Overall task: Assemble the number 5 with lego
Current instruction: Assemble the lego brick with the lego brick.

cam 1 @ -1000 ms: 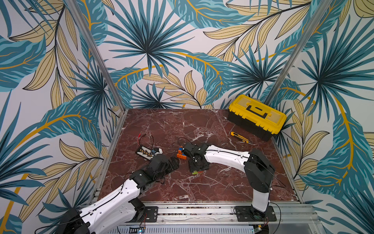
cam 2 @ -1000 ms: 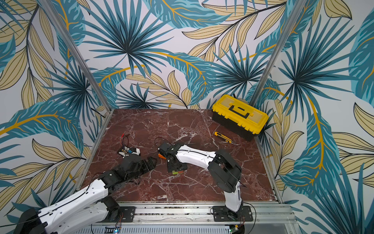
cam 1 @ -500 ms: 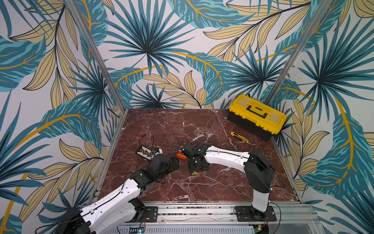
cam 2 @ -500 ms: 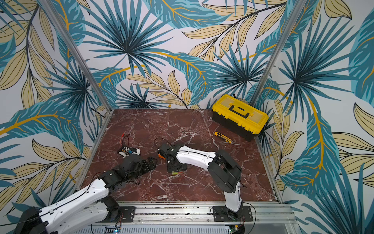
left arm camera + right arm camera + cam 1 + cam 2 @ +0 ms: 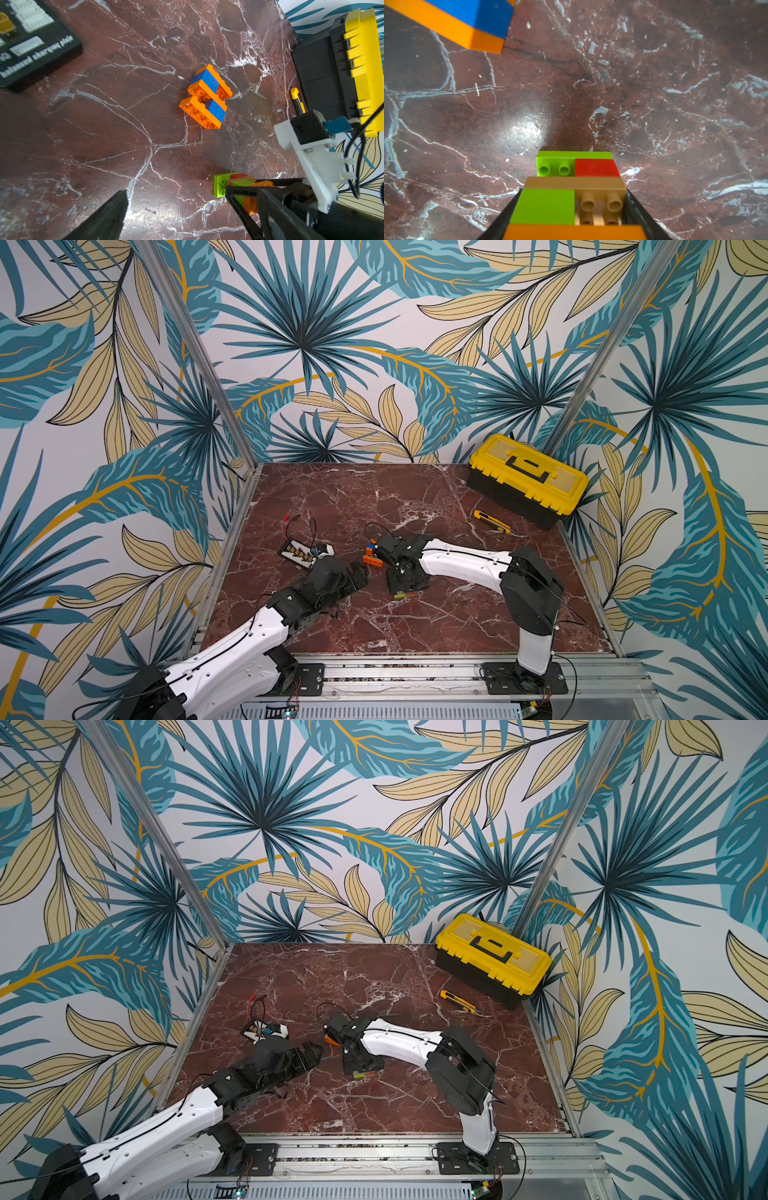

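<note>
The green, red, tan and orange lego cluster (image 5: 596,167) is clamped by its sides in the closed jaws of the right gripper (image 5: 571,209), down at the table (image 5: 415,497), mid-scene. The orange-and-blue lego figure (image 5: 205,99) lies just beyond it, slightly left. The left gripper (image 5: 359,574) is spread wide and empty, close by. Only 1 end of the cluster is clamped, so it could be tilted or its joints pried apart by any press. The figure could be knocked if the 2 arms crowd in.

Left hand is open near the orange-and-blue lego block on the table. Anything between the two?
Nothing visible. Only bare marble lies between the left hand and the orange-and-blue lego block. The right hand, shut on the green-and-red lego piece, is off to the side, not in that path.
</note>
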